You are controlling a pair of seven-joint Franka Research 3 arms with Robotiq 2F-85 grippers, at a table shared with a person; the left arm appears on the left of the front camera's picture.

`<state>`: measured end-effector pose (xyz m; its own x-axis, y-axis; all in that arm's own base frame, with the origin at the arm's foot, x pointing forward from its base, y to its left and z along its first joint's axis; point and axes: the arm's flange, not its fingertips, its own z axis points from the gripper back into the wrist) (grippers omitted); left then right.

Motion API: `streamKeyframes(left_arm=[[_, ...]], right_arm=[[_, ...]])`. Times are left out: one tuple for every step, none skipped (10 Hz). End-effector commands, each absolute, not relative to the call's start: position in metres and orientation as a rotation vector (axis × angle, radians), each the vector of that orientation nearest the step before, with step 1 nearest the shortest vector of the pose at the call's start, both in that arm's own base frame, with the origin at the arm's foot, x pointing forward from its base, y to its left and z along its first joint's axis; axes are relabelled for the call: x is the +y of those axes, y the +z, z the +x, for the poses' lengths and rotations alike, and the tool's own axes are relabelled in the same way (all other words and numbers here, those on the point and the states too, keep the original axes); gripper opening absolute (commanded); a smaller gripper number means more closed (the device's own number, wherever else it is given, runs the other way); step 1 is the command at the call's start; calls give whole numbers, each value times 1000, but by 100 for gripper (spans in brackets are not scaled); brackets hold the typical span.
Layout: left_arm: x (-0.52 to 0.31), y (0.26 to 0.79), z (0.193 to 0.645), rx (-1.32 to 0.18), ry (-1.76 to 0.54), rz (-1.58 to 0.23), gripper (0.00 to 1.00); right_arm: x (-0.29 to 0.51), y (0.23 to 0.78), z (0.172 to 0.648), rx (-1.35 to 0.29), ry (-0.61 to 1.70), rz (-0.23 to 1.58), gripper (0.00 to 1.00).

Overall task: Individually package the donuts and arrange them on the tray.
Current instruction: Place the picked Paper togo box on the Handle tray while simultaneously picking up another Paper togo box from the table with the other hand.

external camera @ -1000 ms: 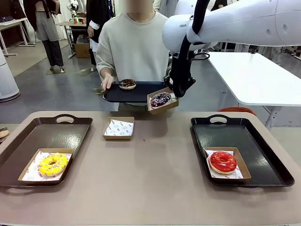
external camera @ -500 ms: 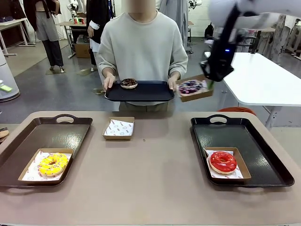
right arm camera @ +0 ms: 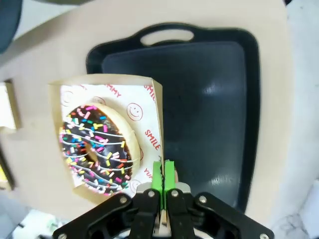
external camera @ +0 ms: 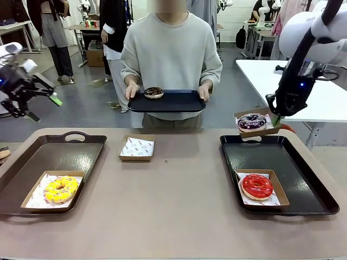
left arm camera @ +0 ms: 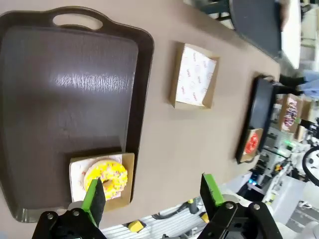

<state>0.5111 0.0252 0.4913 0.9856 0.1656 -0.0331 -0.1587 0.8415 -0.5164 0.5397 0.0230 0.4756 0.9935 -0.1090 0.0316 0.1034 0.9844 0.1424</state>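
Observation:
My right gripper (external camera: pixel 276 117) is shut on the rim of a cardboard box (external camera: pixel 255 130) that holds the dark donut with purple-white icing (external camera: pixel 251 121), in the air just above the far end of the right tray (external camera: pixel 303 179). In the right wrist view the sprinkled donut (right arm camera: pixel 97 149) sits in the box (right arm camera: pixel 152 99) and my gripper (right arm camera: pixel 163 180) pinches its edge. The red donut (external camera: pixel 256 186) lies boxed on that tray. On the left tray (external camera: pixel 49 157) is the boxed yellow donut (external camera: pixel 60 188). My left gripper (external camera: pixel 43 107) hangs open at the far left.
A person at the far side holds a dark serving tray (external camera: pixel 179 102) with the chocolate-brown donut (external camera: pixel 154 92) on it. An empty paper-lined box (external camera: pixel 137 147) lies on the table between the trays. The table's middle and front are bare. A white table (external camera: pixel 320 103) stands behind at right.
My right arm has carried the boxed donut from in front of the person rightward to the right tray's far end. My left arm has come into view at far left.

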Motion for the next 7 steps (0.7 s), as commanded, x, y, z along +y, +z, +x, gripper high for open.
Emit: streamKeyframes(left_arm=[[-8, 477, 535, 9, 177, -378, 100], [-26, 466, 546, 18, 174, -335, 100], [-44, 452, 557, 14, 172, -287, 100], [-62, 435, 568, 13, 168, -241, 100], [-78, 422, 577, 3, 162, -203, 100], [-95, 414, 579, -2, 145, -173, 100], [-113, 410, 578, -7, 107, -160, 100]], right_arm=[[22, 470, 536, -38, -136, 136, 1], [20, 464, 540, -25, -146, 129, 1], [19, 456, 546, -16, -160, 136, 1], [18, 446, 551, -3, -163, 141, 1], [16, 438, 554, 3, -171, 155, 1], [19, 454, 542, -2, -134, 138, 1], [19, 454, 542, -2, -134, 138, 1]])
